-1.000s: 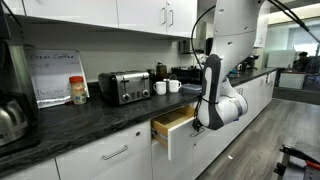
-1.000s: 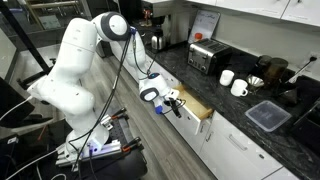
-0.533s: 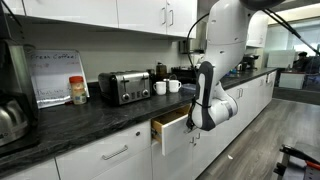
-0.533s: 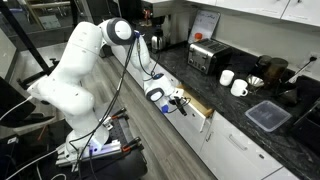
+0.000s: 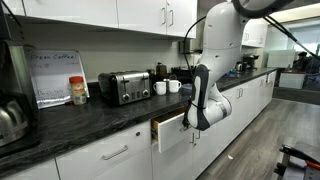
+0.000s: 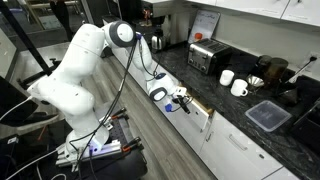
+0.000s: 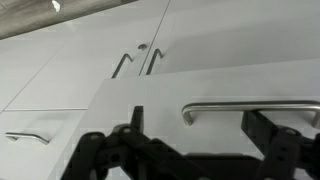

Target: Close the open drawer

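Note:
The drawer (image 5: 176,139) stands partly open under the dark counter; its white front and light wood box show in both exterior views (image 6: 202,110). My gripper (image 5: 191,124) is right at the drawer front, also seen in an exterior view (image 6: 178,102). In the wrist view the gripper (image 7: 195,120) is open and empty. Its two dark fingers (image 7: 135,118) stand wide apart against the white front. The left end of the silver bar handle (image 7: 245,106) lies between them.
A toaster (image 5: 124,87), two white mugs (image 5: 167,86), a jar (image 5: 78,90) and a kettle (image 5: 10,120) stand on the counter. A grey container (image 6: 268,115) lies further along. Cabinet doors with vertical handles (image 7: 135,62) are beyond the drawer. Cables and equipment (image 6: 105,150) are on my stand.
My gripper has moved toward the cabinet with the drawer front before it. The drawer sticks out less than it did a second ago.

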Robot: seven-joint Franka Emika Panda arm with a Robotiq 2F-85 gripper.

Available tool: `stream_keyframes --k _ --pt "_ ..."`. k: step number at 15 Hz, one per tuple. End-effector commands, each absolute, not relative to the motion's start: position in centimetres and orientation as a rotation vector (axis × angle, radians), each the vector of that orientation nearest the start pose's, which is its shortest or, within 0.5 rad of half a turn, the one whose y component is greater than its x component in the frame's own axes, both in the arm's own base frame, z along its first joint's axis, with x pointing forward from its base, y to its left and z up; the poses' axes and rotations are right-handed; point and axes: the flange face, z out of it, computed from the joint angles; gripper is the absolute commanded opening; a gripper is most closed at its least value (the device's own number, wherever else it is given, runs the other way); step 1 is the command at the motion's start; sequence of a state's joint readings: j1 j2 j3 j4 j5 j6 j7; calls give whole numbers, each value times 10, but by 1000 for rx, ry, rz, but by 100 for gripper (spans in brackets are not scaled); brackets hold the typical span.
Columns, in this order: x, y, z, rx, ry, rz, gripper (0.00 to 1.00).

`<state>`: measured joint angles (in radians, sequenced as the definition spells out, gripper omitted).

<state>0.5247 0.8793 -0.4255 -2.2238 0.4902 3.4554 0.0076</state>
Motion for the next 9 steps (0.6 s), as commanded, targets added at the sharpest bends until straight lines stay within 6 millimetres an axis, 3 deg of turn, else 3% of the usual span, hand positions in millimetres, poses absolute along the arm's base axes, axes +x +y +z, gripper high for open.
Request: stream_keyframes --k 1,9 --pt "546 -17 68 -3311 310 -890 100" --pt "565 -19 72 -3299 282 -953 100"
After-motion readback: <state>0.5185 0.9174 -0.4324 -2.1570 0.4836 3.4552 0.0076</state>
